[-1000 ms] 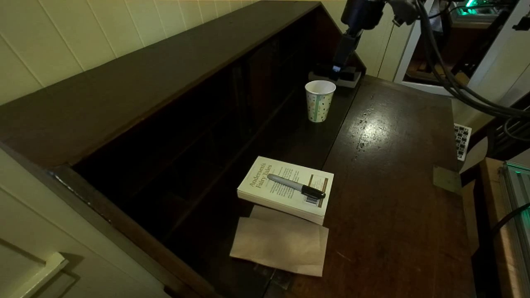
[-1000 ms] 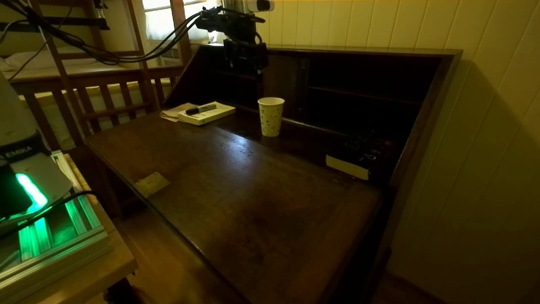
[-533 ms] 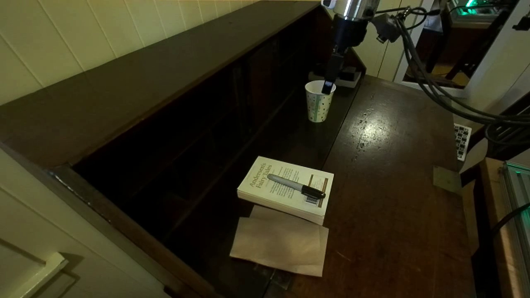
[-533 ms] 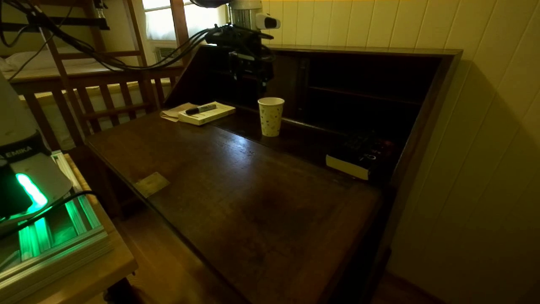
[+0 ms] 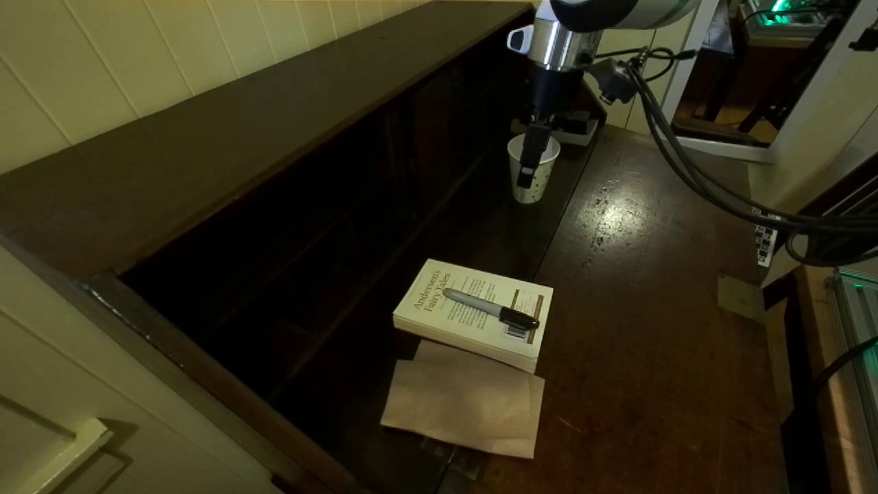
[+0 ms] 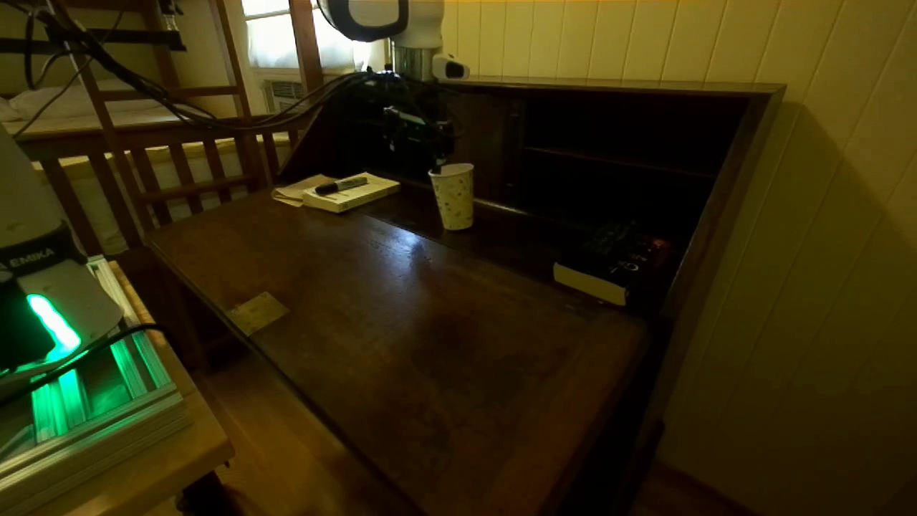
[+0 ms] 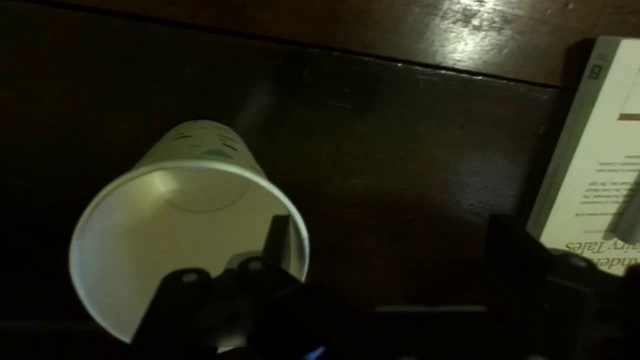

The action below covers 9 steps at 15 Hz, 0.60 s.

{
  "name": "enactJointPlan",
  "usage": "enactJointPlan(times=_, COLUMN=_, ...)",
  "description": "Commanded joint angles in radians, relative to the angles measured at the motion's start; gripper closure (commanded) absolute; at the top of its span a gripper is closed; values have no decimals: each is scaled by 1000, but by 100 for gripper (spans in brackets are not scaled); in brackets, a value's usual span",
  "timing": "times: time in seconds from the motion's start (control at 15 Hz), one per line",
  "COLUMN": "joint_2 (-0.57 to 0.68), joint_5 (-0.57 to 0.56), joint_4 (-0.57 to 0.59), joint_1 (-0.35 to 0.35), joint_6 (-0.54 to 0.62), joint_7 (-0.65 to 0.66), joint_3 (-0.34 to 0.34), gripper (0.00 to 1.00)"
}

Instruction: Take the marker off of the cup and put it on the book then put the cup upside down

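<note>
Two fingers (image 7: 505,235) stood wide apart on my gripper (image 7: 390,225), right at the cup (image 7: 185,215). Wrist view, left to right: cup first, filling the left side, mouth toward the camera. Then that picture's left-hand finger, within the outline of the mouth, next to the right stretch of rim. I couldn't tell how deep it sat or whether it touched the wall. Then the gap, dark desk (image 7: 375,150) behind it. Then the other finger, outside the cup. Last, the white book (image 7: 595,160) with the marker (image 7: 631,227) on its cover, both cut by the right edge.

In an exterior view, same direction: tan paper (image 6: 297,192) far left on the desk, white book just beside it, marker lying across the cover, black cap at its left end. Next, well apart from those, I had the gripper pointing down, a fingertip at the cup's left rim. Cup stood mouth up, leaning slightly left there. Far right, a thick dark book (image 6: 622,266) lay flat, pale page edges showing, well apart from cup and gripper.

In an exterior view one dark finger crossed in front of the cup's side, tip lower than the rim; black cables (image 5: 830,221) hung off to the right.
</note>
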Motion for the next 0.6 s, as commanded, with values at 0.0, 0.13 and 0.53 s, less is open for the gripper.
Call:
enactJointPlan(times=0.0, joint_2=20, joint_5=86, joint_4=41, joint_1=-28, joint_6=-84, joint_7=-14, joint_3=46, gripper=0)
enactJointPlan(times=0.13, joint_2=6, joint_5=119, joint_4=35, joint_1=-29, joint_6=-98, joint_7=-23, joint_3=58, gripper=0)
enactJointPlan(times=0.53, joint_2=-3, joint_5=178, joint_4=46, joint_1=-21, joint_6=-131, joint_7=-26, joint_3=80, gripper=0)
